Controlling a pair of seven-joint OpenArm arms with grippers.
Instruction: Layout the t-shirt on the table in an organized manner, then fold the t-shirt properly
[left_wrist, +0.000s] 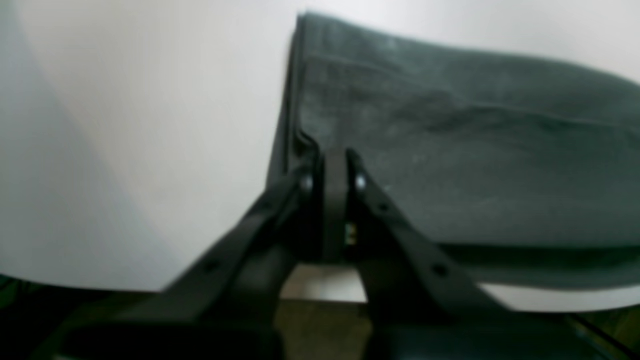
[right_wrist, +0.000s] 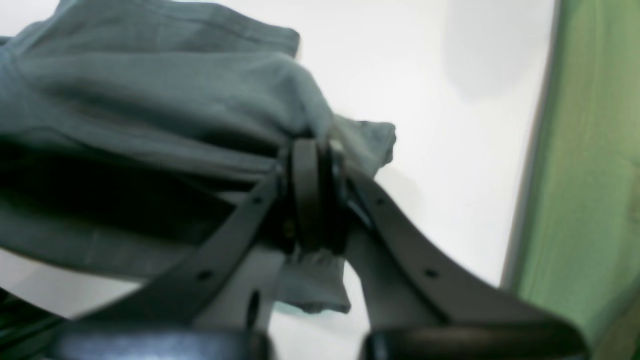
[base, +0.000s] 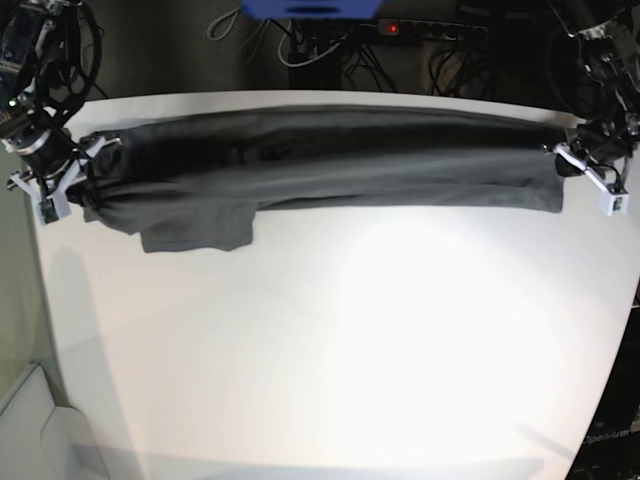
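T-shirt (base: 320, 160) is lying stretched in a long dark band across the far part of the white tabletop (base: 340, 340), spanning between the two pincers. Left pincer (left_wrist: 334, 165) is clamping closed on one end of the t-shirt, at a folded corner near the tabletop edge. Right pincer (right_wrist: 317, 150) is clamping closed on the opposite, bunched end, with a flap of cloth hanging below its jaws. One sleeve (base: 195, 232) is lying flat near the right pincer.
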